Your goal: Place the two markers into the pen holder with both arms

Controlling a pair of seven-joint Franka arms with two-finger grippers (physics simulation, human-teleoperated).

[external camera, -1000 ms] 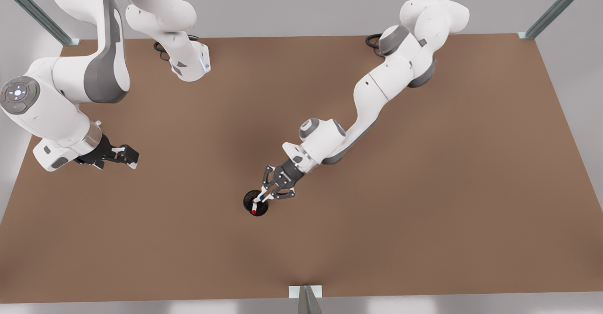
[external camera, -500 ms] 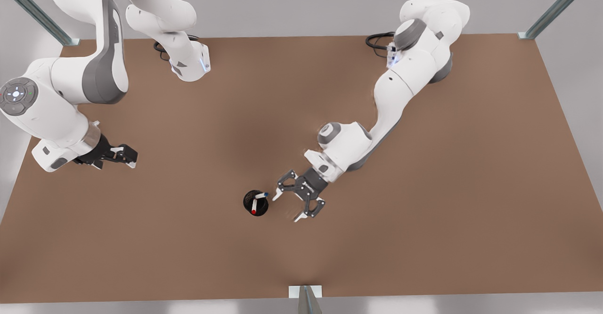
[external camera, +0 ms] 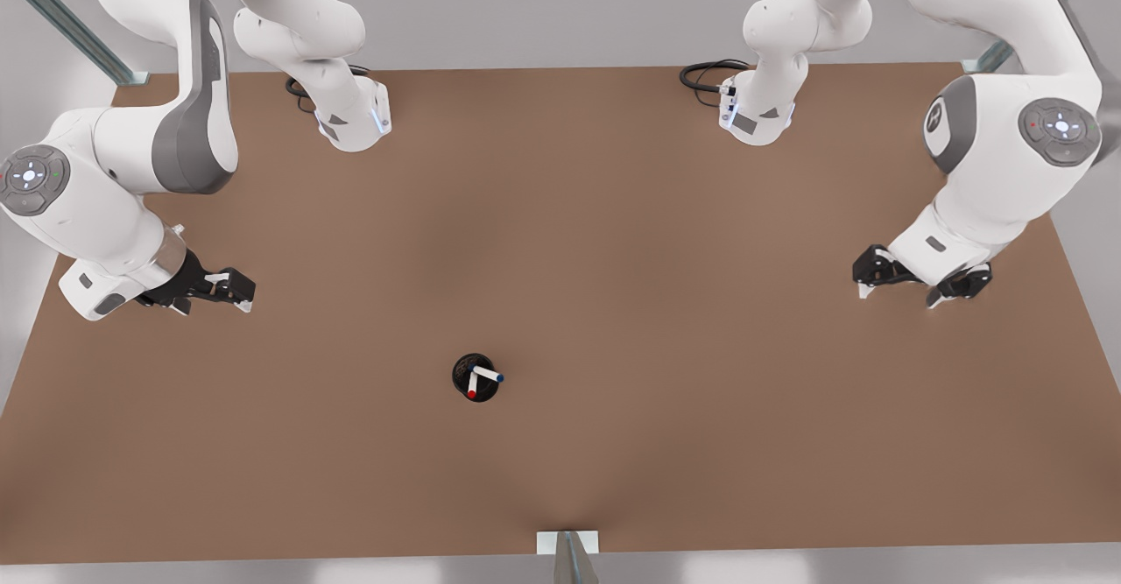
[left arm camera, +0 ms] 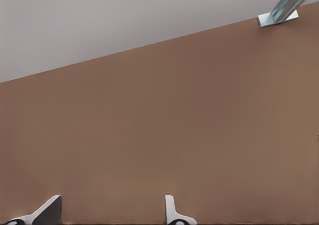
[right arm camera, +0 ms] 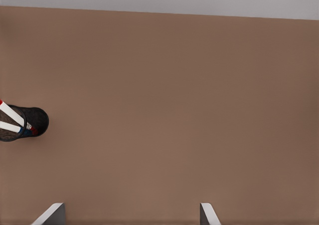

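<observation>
pen holder (external camera: 475, 376): upright on the brown table (external camera: 613, 444), near the front edge.
red marker (external camera: 472, 385): inside the holder, leaning.
blue marker (external camera: 489, 376): inside the holder, leaning.
left gripper (external camera: 907, 290): front view's right, fingers apart, empty, well apart from holder.
right gripper (external camera: 246, 294): front view's left, fingers apart, empty.
progress: both markers stowed; judged complete, nothing left.

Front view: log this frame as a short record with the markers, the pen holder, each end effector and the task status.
red marker: in the pen holder, leaning
blue marker: in the same holder, tip past the rim
pen holder: upright on the table, near its middle
left end effector: open, empty, at the front view's right, far from the holder
right end effector: open, empty, at the front view's left
task status: both markers appear placed
</observation>
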